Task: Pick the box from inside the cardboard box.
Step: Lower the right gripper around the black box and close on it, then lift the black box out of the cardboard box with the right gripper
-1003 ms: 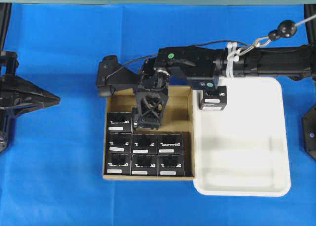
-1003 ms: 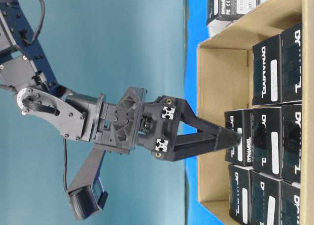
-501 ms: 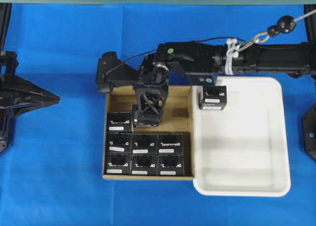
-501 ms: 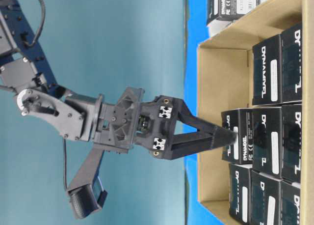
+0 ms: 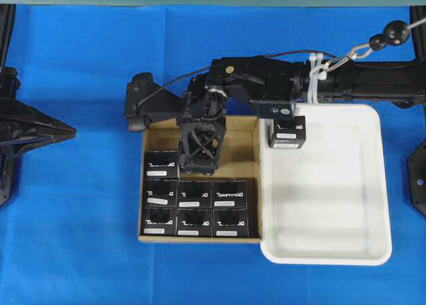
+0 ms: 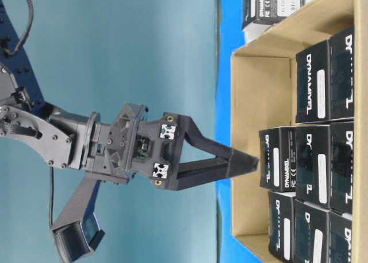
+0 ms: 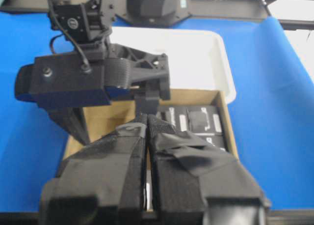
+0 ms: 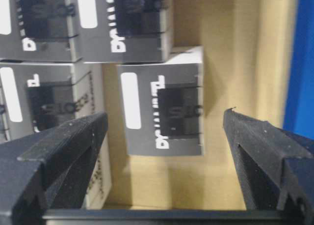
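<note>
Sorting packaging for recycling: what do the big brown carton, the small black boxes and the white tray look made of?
The cardboard box looks like matte tan corrugated board, with raw-edged walls. The box under the right claw seems to be printed paperboard, slightly satin, with folded seams. The white tray looks like smooth moulded plastic with rounded corners, though that is uncertain.

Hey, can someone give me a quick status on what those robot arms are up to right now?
Right pincer open, poised over one black box in the cardboard box. Left pincer shut, parked off to the side. Neighbouring boxes crowd one side.
</note>
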Tool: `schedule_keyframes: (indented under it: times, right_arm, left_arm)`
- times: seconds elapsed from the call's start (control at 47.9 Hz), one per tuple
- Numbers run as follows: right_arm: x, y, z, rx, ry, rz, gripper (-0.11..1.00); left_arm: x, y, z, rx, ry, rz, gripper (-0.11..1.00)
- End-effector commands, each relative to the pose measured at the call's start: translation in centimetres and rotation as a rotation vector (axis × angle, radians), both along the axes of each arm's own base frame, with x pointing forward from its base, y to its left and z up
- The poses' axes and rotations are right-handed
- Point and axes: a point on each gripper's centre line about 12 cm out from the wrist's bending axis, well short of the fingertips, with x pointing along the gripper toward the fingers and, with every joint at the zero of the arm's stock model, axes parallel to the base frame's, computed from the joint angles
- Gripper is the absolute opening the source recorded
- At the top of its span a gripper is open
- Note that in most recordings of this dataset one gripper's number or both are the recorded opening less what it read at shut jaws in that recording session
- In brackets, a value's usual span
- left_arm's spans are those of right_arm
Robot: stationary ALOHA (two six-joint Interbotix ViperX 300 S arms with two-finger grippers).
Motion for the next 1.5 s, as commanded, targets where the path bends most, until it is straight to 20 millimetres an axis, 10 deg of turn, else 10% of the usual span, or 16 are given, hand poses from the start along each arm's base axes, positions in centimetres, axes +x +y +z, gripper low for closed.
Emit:
schedule_keyframes:
  times: [0.0,0.815,1.023,1.19,1.483]
  right_arm:
    - [0.2,0.4,-0.2,-0.002,-0.019,0.003,0.97]
    - [0.1,0.8,-5.1,-0.040,-0.035,0.033,0.97]
    - [0.1,0.5,-5.2,-0.057,-0.041,0.032,0.91]
    - [0.2,0.5,-4.9,-0.056,-0.038,0.033,0.66]
    - [0.1,0.1,-1.0,-0.043,-0.028,0.041,0.65]
  left_arm:
    - [0.1,0.0,0.8,-0.001,-0.023,0.002,0.02]
    - [0.1,0.1,0.7,0.002,-0.020,0.003,0.02]
    - [0.1,0.1,0.7,0.002,-0.018,0.004,0.02]
    - [0.1,0.1,0.6,0.003,-0.015,0.007,0.02]
    - [0.1,0.2,0.6,0.002,-0.017,0.009,0.02]
